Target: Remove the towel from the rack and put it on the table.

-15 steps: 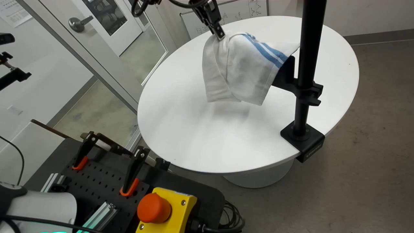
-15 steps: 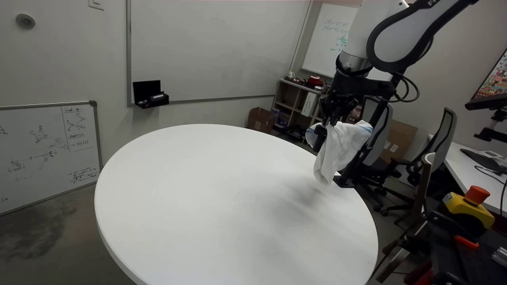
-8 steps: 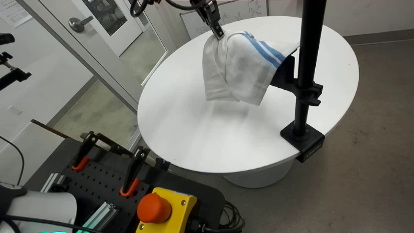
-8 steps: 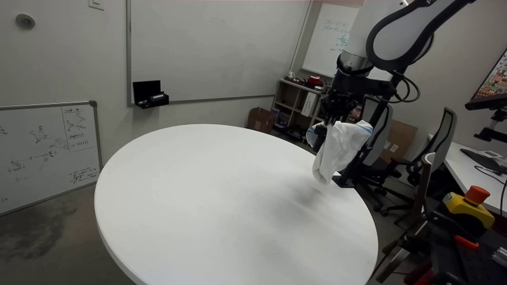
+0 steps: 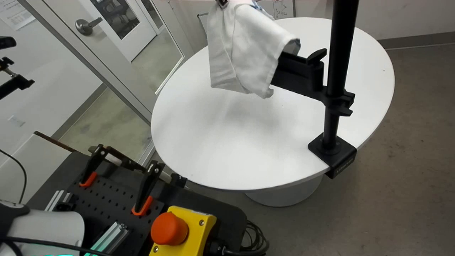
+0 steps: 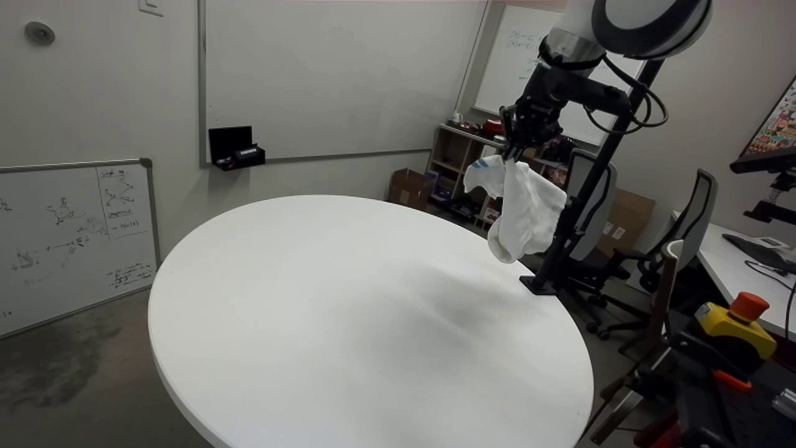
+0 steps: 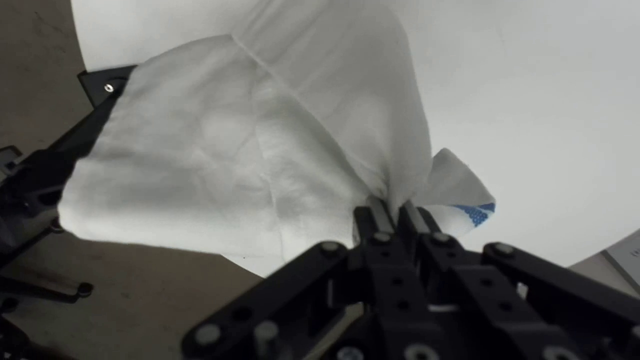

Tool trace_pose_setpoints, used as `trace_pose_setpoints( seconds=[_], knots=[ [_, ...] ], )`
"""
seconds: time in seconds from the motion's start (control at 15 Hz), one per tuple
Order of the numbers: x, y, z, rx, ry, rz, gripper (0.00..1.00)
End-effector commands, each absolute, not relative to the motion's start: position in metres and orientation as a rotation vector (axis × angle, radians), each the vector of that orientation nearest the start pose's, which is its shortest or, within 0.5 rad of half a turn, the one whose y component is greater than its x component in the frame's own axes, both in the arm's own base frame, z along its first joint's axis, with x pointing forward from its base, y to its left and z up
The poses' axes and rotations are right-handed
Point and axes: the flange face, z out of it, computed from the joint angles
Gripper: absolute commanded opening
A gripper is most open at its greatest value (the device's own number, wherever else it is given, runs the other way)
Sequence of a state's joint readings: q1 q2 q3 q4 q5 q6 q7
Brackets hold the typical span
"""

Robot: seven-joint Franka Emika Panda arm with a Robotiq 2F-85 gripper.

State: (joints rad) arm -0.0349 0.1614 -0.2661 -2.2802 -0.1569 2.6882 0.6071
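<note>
Pincer: I'm clamped on the towel, cloth bunched between my tips!
Towel: hanging over the table, lower hem up off the surface.
Rack: the towel's side edge hides its arm's far end; touching or apart, I cannot tell.
Table: white top spreading wide beyond the hem, out to the round rim!

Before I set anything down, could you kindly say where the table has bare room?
The table is bare from its middle toward the low whiteboard and, in an exterior view, along the near rim left of the clamp base. It is crowded beside the black post, where the tool holds the towel aloft.
</note>
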Motion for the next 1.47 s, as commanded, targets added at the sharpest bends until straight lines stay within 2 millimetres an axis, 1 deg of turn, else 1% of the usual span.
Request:
trace_pose_setpoints(
  seconds=[0.0, 0.27, 0.33, 0.47, 0.6, 0.8, 0.93, 1.13, 1.4],
  knots=[
    [0.524, -0.13, 0.352, -2.933, 1.075, -0.49, 0.02],
    [0.52, -0.088, 0.393, -2.884, 0.921, -0.571, 0.02],
    [0.519, -0.079, 0.4, -2.876, 0.886, -0.583, 0.02],
    [0.517, -0.059, 0.41, -2.868, 0.805, -0.585, 0.02],
    [0.515, -0.038, 0.412, -2.878, 0.713, -0.559, 0.02],
    [0.509, -0.007, 0.404, -2.899, 0.581, -0.47, 0.02],
    [0.507, 0.007, 0.394, -2.915, 0.526, -0.402, 0.02],
    [0.503, 0.021, 0.373, -2.952, 0.464, -0.313, 0.02],
    [0.495, 0.031, 0.339, -2.991, 0.427, -0.208, 0.02]
  ],
)
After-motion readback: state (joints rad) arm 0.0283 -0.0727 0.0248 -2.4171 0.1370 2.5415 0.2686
